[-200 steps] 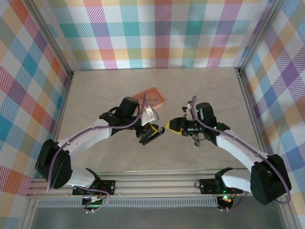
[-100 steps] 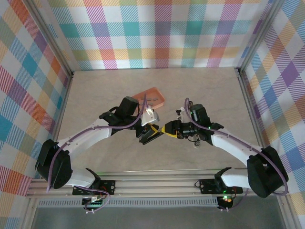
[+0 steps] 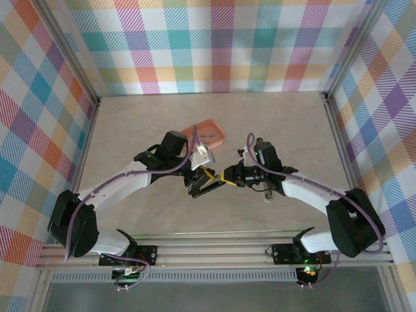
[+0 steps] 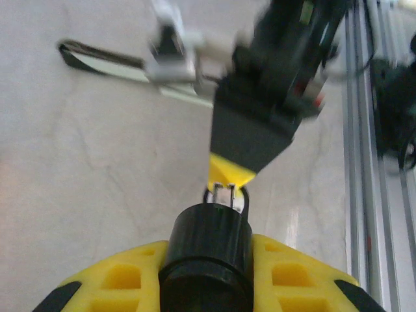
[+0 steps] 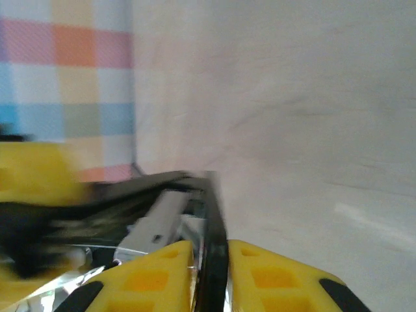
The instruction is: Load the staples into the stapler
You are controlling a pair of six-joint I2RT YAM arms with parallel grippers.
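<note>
Plaid walls (image 3: 221, 45) ring the tabletop (image 3: 130, 130); at centre my left claw (image 3: 199, 175) clamps the stapler (image 3: 208, 185) aloft, my right claw (image 3: 227, 176) pinching its thin edge. Nothing loaded yet, I judge: staples (image 3: 200, 134) seemingly lie in the tray (image 3: 221, 138) at twelve o'clock.

Left gripper (image 3: 205, 173) and right gripper (image 3: 228, 177) crowded the stapler (image 3: 201, 187) at centre — no way through there; the orange tray (image 3: 220, 134) blocked just behind — far table (image 3: 279, 120) and flanks lay open.
</note>
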